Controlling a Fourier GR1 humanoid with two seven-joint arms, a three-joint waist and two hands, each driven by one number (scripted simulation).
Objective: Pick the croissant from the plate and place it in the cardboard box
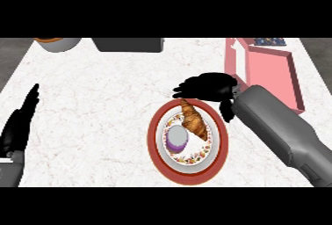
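White marbled tabletop (97, 101), seen from steeply above. Near the middle sits a round plate (188, 173) with a red rim and a flowered inner band. The croissant (193, 121) lies on the plate's upper right part, long axis running from the top rim down toward the right, not lifted. Just left of it on the same plate is a small purple and grey round item (176, 137); can't tell what it is.

Right robot hand (206, 87) comes in on a grey forearm (285, 132) from the lower right. It hangs just above the plate's top edge, fingers curled and pointing left, thumb hanging down at the plate's right side. The fingers close around nothing that shows; the croissant's top tip is right below them, and contact can't be judged from this angle.

Left robot hand (19, 121) is at the left edge, fingers straight and pointing up, resting, holding nothing, well apart from the plate.

The box (295, 77) shows as pink here, open, at the upper right, just beyond the right robot hand. Its inside looks bare from here.

Along the far edge: a dark grey block (128, 44), a grey round vessel with an orange rim (58, 43) at the upper left, and a dark patterned item (270, 41) behind the box.
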